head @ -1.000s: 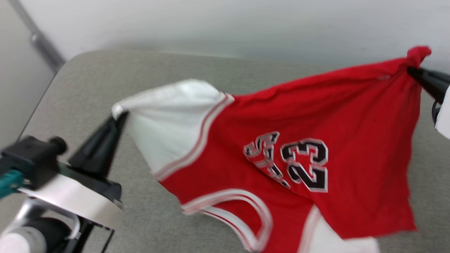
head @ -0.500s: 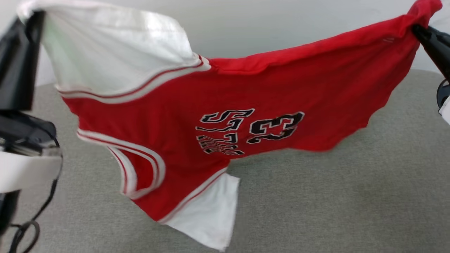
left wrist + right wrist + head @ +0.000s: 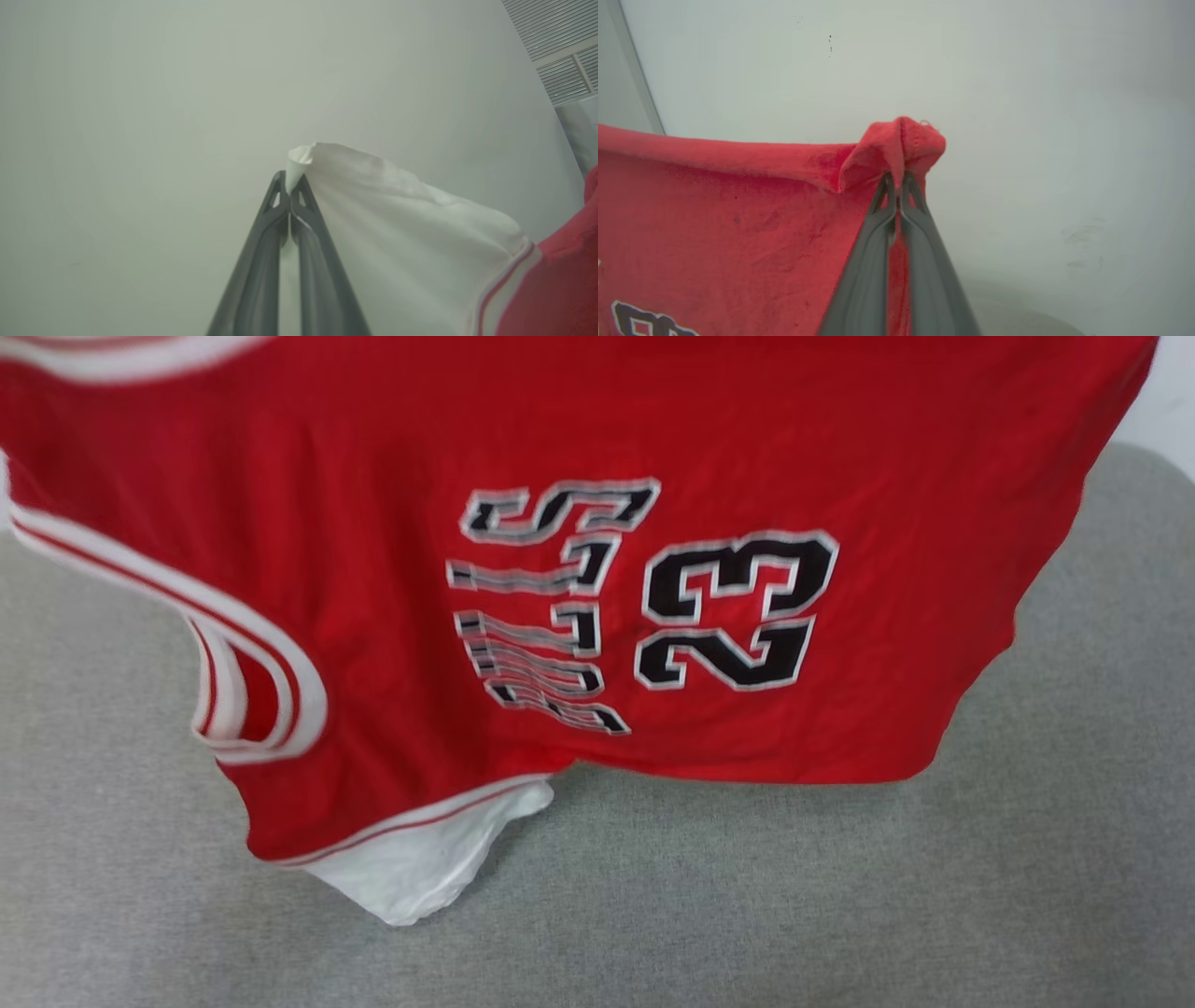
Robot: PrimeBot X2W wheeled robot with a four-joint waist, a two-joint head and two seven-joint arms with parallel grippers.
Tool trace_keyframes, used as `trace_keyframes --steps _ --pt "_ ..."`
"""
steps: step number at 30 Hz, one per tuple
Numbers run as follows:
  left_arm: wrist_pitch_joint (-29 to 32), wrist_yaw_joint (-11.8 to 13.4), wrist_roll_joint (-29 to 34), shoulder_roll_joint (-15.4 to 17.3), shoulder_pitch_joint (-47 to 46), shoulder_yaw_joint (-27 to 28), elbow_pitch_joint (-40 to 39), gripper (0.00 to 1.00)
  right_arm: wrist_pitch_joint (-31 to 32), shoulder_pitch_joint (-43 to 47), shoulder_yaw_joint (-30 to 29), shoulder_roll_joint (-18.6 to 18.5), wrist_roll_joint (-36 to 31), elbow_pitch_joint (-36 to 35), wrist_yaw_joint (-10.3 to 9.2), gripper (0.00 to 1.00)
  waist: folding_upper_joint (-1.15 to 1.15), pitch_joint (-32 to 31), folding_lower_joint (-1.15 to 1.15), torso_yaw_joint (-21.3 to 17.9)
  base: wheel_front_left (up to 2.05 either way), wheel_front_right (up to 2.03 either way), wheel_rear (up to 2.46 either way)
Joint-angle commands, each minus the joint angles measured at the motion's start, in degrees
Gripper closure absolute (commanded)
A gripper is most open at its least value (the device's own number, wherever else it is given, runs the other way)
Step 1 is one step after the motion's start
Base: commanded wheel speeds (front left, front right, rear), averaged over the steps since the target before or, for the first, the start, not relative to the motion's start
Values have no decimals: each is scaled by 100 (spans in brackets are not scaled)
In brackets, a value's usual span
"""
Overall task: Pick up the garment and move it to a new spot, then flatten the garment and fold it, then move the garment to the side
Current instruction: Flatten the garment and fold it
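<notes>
Jaws of both arms are clamped on the shirt (image 3: 373,523), which hangs spread between them over the grey counter (image 3: 840,915).

Head view: the red front faces the camera below the jaws' hold, with its dark lettering (image 3: 738,611) turned sideways and the striped neck opening (image 3: 247,691) on the left. One white sleeve (image 3: 420,868) droops lowest, and I cannot tell whether it touches the counter. Left wrist view: the left jaws are closed, with the fingers (image 3: 261,270) pinching the tip of the other white sleeve (image 3: 397,224). The cloth falls away to the right of the jaws toward the striped trim and red body, in front of a pale wall (image 3: 140,116). Right wrist view: the right jaws are closed on a bunched red corner (image 3: 901,140). The cloth stretches away to the left of the jaws.
</notes>
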Motion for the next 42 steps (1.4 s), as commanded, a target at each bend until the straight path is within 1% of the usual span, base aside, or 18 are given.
trace_keyframes --steps 1,5,8,13,15,20,22,24,27,30,31,35,37,39,42 --pt "0 -37 0 36 -238 34 117 100 -77 -198 23 -56 -116 14 -2 100 0 271 0 -77 0 0 0" --pt "44 -211 -21 154 -984 -15 536 100 -260 -707 102 -21 -272 193 -2 100 0 774 0 -140 0 0 0" --pt "63 -462 -110 226 -1653 -96 944 100 -429 -1208 228 -20 -434 399 -2 100 0 1172 0 -160 0 0 0" --pt "-43 -819 -69 216 -2882 -273 1845 100 -822 -2132 432 -36 -773 873 -3 100 0 1829 0 -141 0 0 0" --pt "-120 -949 8 156 -3394 -389 2253 100 -1011 -2527 460 0 -935 1162 -3 100 0 2053 0 -126 0 0 0" --pt "-489 -1135 249 -97 -4669 -639 3346 100 -1556 -3541 544 44 -1412 2059 -4 100 0 2533 0 -44 0 0 0" --pt "-697 -1182 344 -253 -5138 -733 3788 100 -1798 -3914 577 93 -1644 2400 -4 100 0 2687 0 -5 0 0 0" --pt "-908 -1224 417 -418 -5509 -834 4214 100 -2005 -4227 479 231 -1768 2809 -5 100 0 2813 0 59 0 0 0" --pt "-1271 -1281 527 -614 -5905 -964 4793 100 -2321 -4603 472 337 -1965 3306 -5 100 0 2969 0 135 0 0 0" --pt "-1586 -1327 532 -795 -6042 -1065 5315 100 -2639 -4795 558 383 -2149 3736 -5 100 0 3087 0 196 0 0 0" --pt "-1679 -1333 509 -836 -6017 -1078 5435 100 -2714 -4798 691 383 -2205 3863 -4 100 0 3118 0 208 0 0 0" --pt "-2059 -1382 385 -1031 -5537 -1164 5806 100 -3077 -4528 883 427 -2183 4273 -5 100 0 3170 0 306 0 0 0" --pt "-2237 -1398 322 -1131 -5159 -1239 5904 100 -3245 -4298 994 444 -2143 4442 -4 100 0 3138 0 349 0 0 0" --pt "-2455 -1407 267 -1223 -4678 -1269 5923 100 -3462 -4028 1237 431 -2094 4528 -3 100 0 3072 0 381 0 0 0" --pt "-2684 -1345 145 -1411 -3787 -1278 5841 100 -3724 -3464 1612 318 -1963 4675 -4 100 0 2898 0 442 0 0 0"
